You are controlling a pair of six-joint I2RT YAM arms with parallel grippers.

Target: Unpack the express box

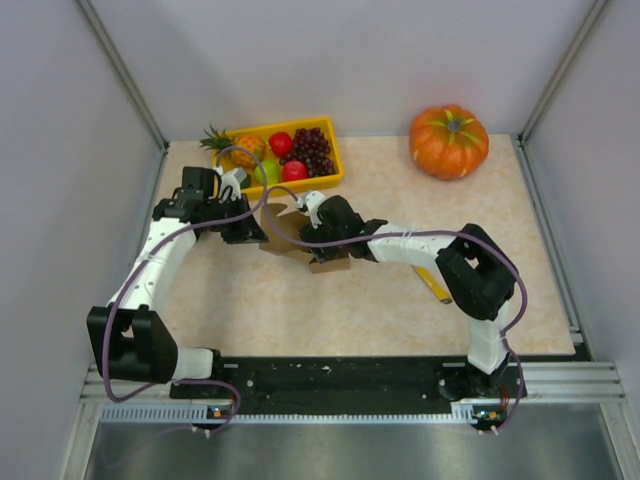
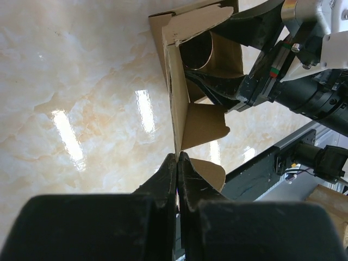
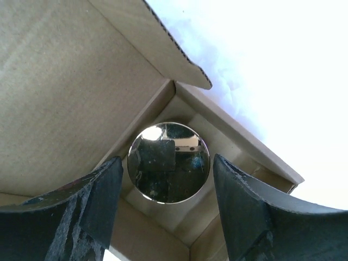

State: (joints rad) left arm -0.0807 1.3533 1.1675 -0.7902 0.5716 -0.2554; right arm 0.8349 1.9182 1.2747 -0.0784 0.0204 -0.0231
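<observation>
The express box (image 1: 290, 232) is a small brown cardboard box at mid-table with its flap lid open. My left gripper (image 1: 257, 231) is shut on the edge of a box flap, seen edge-on in the left wrist view (image 2: 178, 158); the box (image 2: 198, 122) stands open beyond it. My right gripper (image 1: 314, 228) is open and reaches into the box. In the right wrist view its fingers (image 3: 103, 196) stand either side of a shiny round metal object (image 3: 168, 162) lying in a box corner, without touching it. The same object shows in the left wrist view (image 2: 198, 50).
A yellow tray (image 1: 336, 160) with a pineapple, grapes and other fruit stands at the back left. An orange pumpkin (image 1: 449, 141) sits at the back right. A small yellow object (image 1: 433, 283) lies beside the right arm. Grey walls enclose the table.
</observation>
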